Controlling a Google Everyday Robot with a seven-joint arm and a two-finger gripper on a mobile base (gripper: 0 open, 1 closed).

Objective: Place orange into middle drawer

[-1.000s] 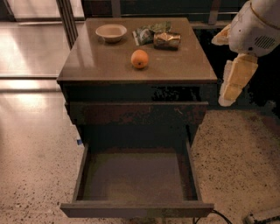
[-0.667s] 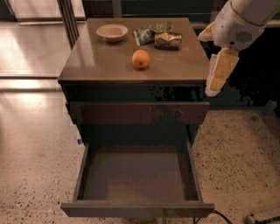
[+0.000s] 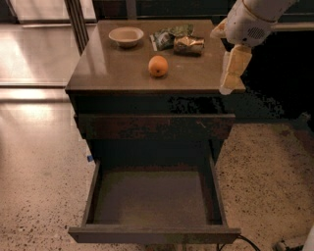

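The arm (image 3: 267,6) enters from the top right corner of the view and ends in a white, rounded wrist (image 3: 248,24) that bends down and to the left. Below the wrist the cream-coloured gripper (image 3: 227,84) hangs nearly upright, its tip pointing down and slightly left. In this view the tip lines up with the right front corner of the bench (image 3: 113,73). Whether it touches the bench cannot be told.

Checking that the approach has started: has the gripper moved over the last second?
Yes. The gripper has shifted left: it was off to the right of the cabinet top, and now hangs over its right front corner, nearer the orange.
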